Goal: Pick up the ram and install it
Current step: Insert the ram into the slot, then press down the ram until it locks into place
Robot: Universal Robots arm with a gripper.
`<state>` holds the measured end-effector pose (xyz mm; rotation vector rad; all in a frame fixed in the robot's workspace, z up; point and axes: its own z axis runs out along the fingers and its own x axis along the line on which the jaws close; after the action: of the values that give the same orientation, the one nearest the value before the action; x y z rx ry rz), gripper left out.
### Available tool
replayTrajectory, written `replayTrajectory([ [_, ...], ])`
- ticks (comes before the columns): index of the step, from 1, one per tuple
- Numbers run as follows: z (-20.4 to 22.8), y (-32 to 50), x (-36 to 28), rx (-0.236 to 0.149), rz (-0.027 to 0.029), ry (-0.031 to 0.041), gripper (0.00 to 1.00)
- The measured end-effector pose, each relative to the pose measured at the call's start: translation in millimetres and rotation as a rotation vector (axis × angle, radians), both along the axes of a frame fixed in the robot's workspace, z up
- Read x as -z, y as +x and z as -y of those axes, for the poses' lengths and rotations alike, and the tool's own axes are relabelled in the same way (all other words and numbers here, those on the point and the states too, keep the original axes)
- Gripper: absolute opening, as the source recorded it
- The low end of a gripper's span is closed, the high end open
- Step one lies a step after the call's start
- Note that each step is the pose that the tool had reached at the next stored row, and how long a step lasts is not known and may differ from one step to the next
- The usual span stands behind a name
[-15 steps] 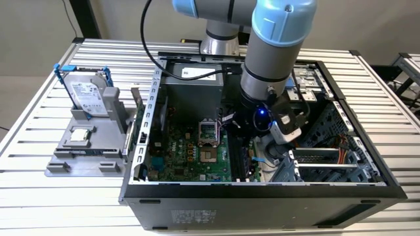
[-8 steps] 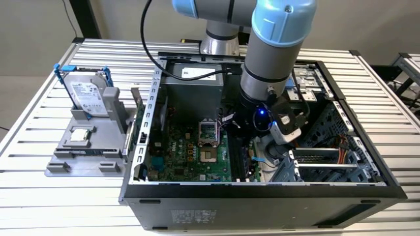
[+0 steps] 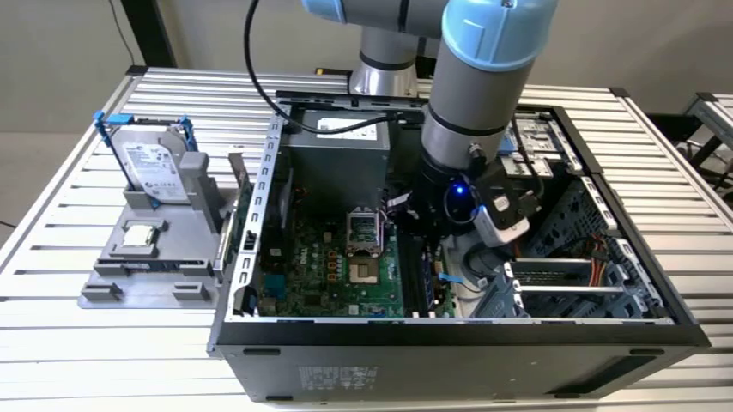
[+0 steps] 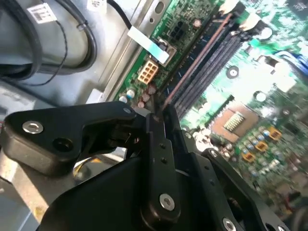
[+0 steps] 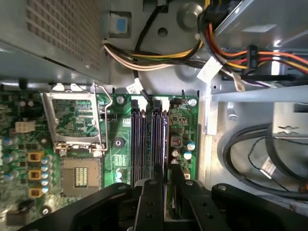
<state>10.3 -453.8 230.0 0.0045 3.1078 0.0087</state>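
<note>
While the arm (image 3: 481, 94) reaches down into the open computer case (image 3: 458, 330) on the slatted tabletop (image 3: 69, 343), the tool (image 5: 164, 175) sits low over the green motherboard (image 3: 332, 275), directly above the black memory slots (image 5: 139, 139). Both wrist views show its two black fingers (image 5: 150, 192) letting go of the ram (image 4: 192, 65), a thin dark stick standing on edge. In the second wrist view the ram runs lengthwise along the slots and sits in line with one of them; whether it is fully seated cannot be told. The empty processor socket (image 5: 79, 175) lies just beside the slots on the board. In the exterior view, a grey holder (image 3: 149, 257) stands on the tabletop at the exterior view's left of the case, carrying a silver hard drive (image 3: 154, 167) in a blue frame.
</note>
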Motion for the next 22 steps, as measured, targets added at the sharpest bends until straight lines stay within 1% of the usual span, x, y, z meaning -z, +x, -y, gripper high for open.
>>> replayTrajectory([
  [5,0.0,0.0,-22.8,0.001,0.0000,0.0000,1.00],
  [6,0.0,0.0,-26.4,0.000,-0.0004,-0.0002,1.00],
  [7,0.0,0.0,-27.6,0.000,-0.0004,-0.0002,1.00],
  [11,0.0,0.0,-27.5,0.000,-0.0004,-0.0001,1.00],
  [12,0.0,0.0,-27.6,0.000,-0.0005,-0.0002,0.00],
  [22,0.0,0.0,-27.6,0.000,-0.0005,-0.0008,0.00],
])
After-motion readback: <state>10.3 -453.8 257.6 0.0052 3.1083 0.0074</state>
